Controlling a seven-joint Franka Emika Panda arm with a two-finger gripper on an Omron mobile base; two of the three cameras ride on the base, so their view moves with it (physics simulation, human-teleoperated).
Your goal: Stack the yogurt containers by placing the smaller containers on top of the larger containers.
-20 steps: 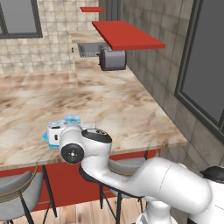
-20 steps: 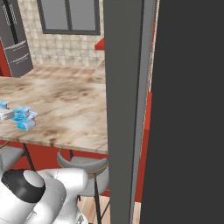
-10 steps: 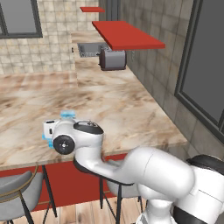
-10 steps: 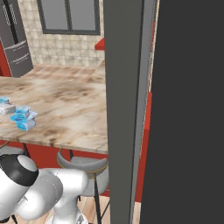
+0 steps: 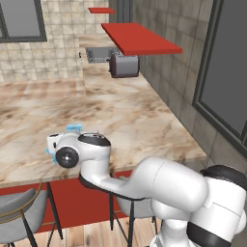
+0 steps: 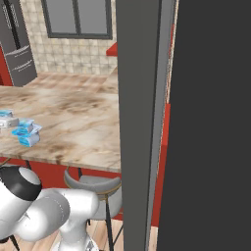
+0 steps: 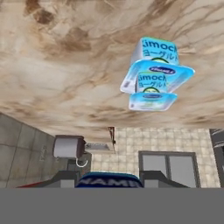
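In the hand view, which is rolled upside down, two light-blue yogurt containers stand stacked on the marble counter [image 7: 65,57]. The mid-sized tub [image 7: 153,87] sits on the larger tub [image 7: 159,52]. My gripper [image 7: 109,177] hangs some way off from that stack, shut on a small yogurt container [image 7: 109,180] with a dark-blue label; its fingertips [image 7: 65,177] press on either side of it. The stack [image 6: 27,133] stands near the counter's front left edge in the right base view. In the left base view my arm's joint [image 5: 67,155] covers most of it; a light-blue rim [image 5: 73,128] peeks out.
A grey appliance [image 5: 124,66] stands under a red shelf [image 5: 140,38] at the counter's far end, beside a sink [image 5: 99,54]. Stools [image 5: 19,212] [image 6: 93,184] stand below the counter's front edge. A dark pillar [image 6: 142,122] blocks the right side.
The arm's wrist has swung up and left in front of the tubs in the left base view. The stacked tubs have not moved and the grip is unchanged.
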